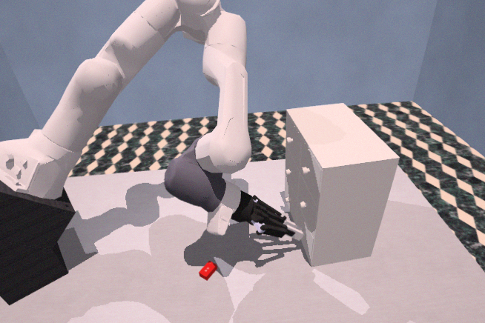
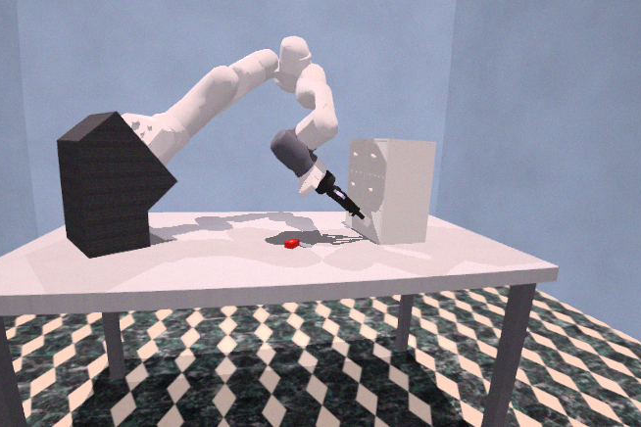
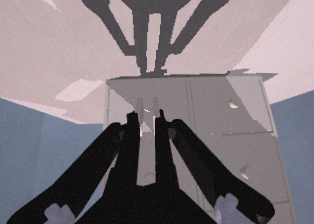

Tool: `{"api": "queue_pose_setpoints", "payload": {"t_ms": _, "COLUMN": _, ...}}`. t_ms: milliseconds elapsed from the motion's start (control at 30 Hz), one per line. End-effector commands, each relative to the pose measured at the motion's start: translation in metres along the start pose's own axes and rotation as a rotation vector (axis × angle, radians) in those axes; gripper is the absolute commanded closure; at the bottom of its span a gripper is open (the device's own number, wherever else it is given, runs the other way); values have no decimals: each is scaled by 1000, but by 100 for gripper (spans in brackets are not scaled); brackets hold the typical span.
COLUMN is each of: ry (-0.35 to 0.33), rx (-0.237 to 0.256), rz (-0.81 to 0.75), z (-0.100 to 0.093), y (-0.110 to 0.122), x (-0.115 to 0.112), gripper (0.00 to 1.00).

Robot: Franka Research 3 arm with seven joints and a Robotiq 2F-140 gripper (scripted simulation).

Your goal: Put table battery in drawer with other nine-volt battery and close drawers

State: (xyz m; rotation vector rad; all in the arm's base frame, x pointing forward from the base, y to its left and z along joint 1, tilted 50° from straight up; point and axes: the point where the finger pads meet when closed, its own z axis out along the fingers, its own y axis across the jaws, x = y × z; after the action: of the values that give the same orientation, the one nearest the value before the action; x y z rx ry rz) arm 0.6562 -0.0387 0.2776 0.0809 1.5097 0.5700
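Note:
The nine-volt battery, a small red block with light dots on one face, lies on the table in front of the chest. The pale chest stands upright, with two columns of round-knobbed drawers. No drawer visibly stands out; their insides are hidden. My gripper points obliquely down at the bottom drawer of the column nearer the top camera. Its pale fingertips stand close on both sides of that drawer's knob and look shut on it. The gripper partly hides this drawer.
The dark robot stand is at the left of the top and exterior views. The table reaches past the chest on its far side. The other knobs, such as a middle-row knob, stick out above the gripper.

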Motion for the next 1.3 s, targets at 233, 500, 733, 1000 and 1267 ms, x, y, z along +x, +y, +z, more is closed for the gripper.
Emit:
{"api": "queue_pose_setpoints", "payload": {"t_ms": 233, "ry": 0, "rx": 0, "rz": 4, "z": -7, "y": 0, "x": 6, "gripper": 92}}
{"api": "queue_pose_setpoints", "payload": {"t_ms": 500, "ry": 0, "rx": 0, "rz": 4, "z": -12, "y": 0, "x": 11, "gripper": 92}}
{"api": "queue_pose_setpoints", "payload": {"t_ms": 733, "ry": 0, "rx": 0, "rz": 4, "z": -20, "y": 0, "x": 17, "gripper": 92}}
{"api": "queue_pose_setpoints", "payload": {"t_ms": 1000, "ry": 0, "rx": 0, "rz": 4, "z": -27, "y": 0, "x": 22, "gripper": 92}}
{"api": "queue_pose_setpoints", "payload": {"t_ms": 1267, "ry": 0, "rx": 0, "rz": 4, "z": -35, "y": 0, "x": 30, "gripper": 92}}
